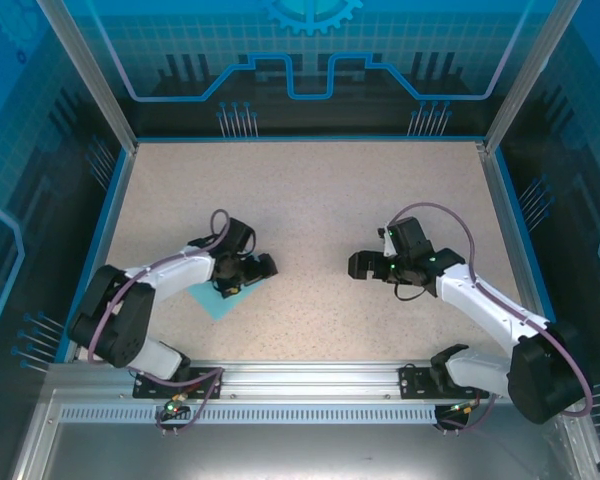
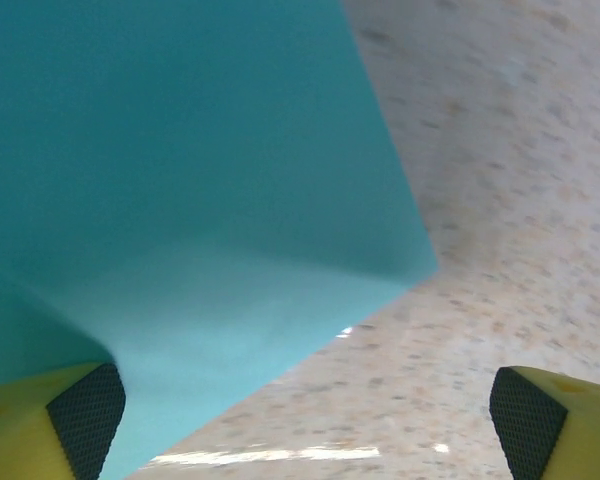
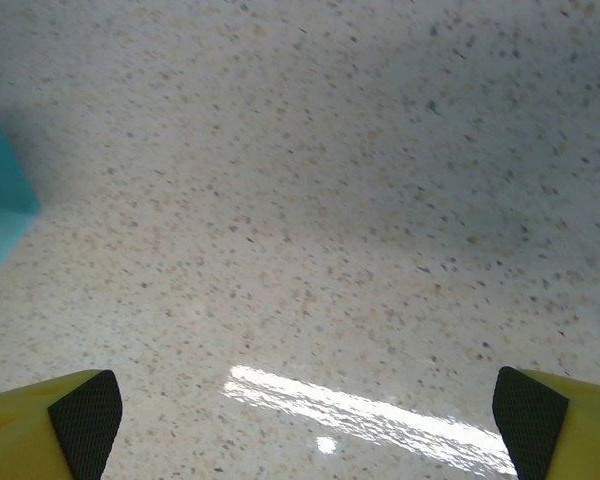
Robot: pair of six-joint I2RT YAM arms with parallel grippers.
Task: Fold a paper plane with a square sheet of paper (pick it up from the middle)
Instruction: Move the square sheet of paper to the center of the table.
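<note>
The light-blue square sheet of paper (image 1: 218, 300) lies on the speckled table, partly under my left gripper (image 1: 261, 270). In the left wrist view the sheet (image 2: 180, 180) covers the upper left, one corner pointing right, with a soft bend near the left fingertip (image 2: 85, 410). My left gripper (image 2: 305, 430) is open, low over the sheet's edge, with nothing between its pads. My right gripper (image 1: 357, 266) hangs open over bare table to the right of the sheet. In the right wrist view the gripper (image 3: 305, 425) holds nothing and a strip of the sheet (image 3: 0, 190) shows at the left border.
The speckled tabletop (image 1: 310, 200) is ringed by a blue rim and glass walls (image 1: 310, 60). An aluminium rail (image 1: 300, 385) with both arm bases runs along the near edge. Open table stretches between the two grippers and behind them.
</note>
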